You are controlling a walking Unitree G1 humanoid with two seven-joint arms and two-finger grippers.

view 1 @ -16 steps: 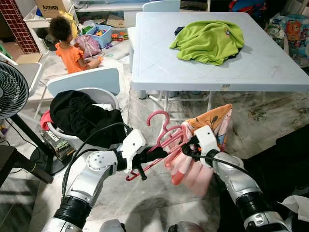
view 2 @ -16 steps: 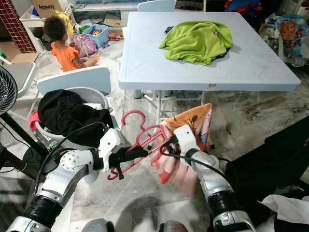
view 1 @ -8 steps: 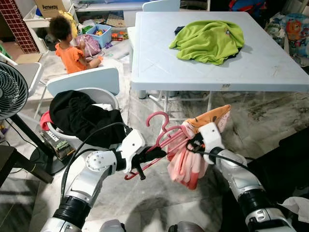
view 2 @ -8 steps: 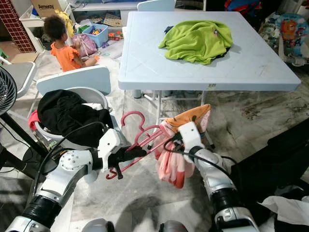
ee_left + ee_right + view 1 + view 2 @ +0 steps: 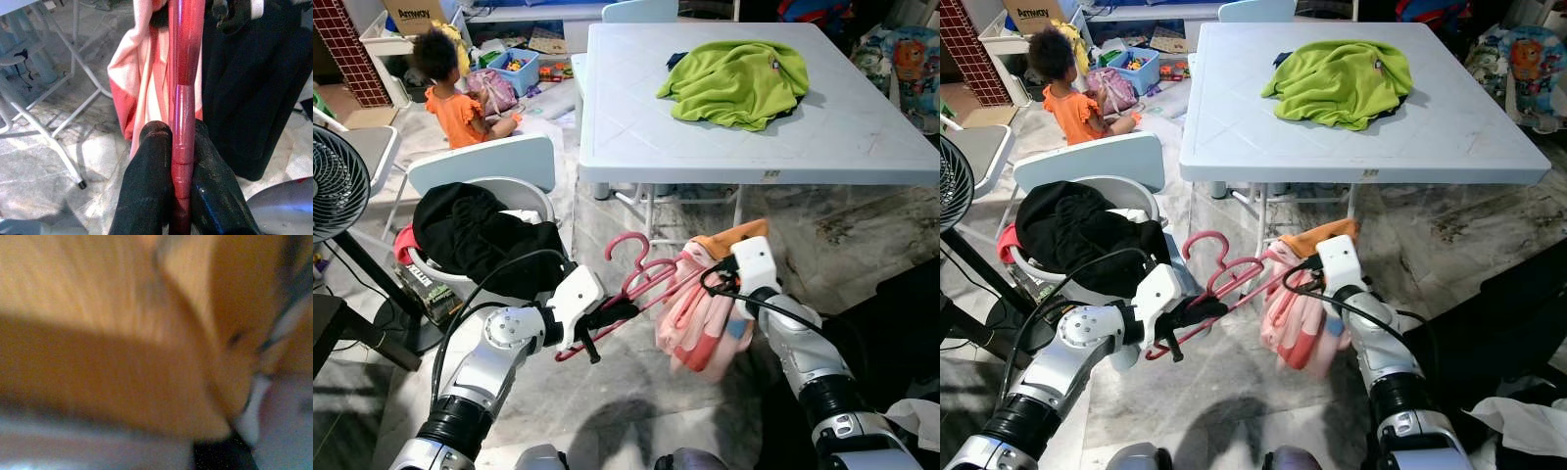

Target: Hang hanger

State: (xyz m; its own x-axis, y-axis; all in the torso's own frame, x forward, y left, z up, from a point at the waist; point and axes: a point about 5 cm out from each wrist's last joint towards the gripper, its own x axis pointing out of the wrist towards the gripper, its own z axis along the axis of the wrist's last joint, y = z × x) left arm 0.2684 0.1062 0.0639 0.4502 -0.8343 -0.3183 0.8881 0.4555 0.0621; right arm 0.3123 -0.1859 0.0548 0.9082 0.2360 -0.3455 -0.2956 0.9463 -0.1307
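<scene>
- The left gripper [image 5: 604,318] is clamped tight on the lower bar of the pink hanger [image 5: 641,277]; the left wrist view shows both black fingers [image 5: 146,186] pressed against the red-pink rod, with no gap.
- The hanger runs up and away from that grip toward the right gripper [image 5: 724,279], its hooks rising just above the rod between the two arms.
- The pink garment [image 5: 700,323] hangs just below the right gripper, with an orange fold bunched at its top. The right wrist view is a blur of orange cloth, so whether those fingers are shut on the fabric cannot be told.
- Change: a second ago the garment sat lower and nearer the left gripper; the right arm has since lifted and drawn outward, pulling the cloth along the hanger, while the left has dipped slightly.
- Judgement: the garment looks partly threaded on, so dressing the hanger is still unfinished, and no rail to hang it on is visible near either gripper.
- The blue table [image 5: 636,147] with its green cloth [image 5: 736,83] stands beyond both grippers.
</scene>
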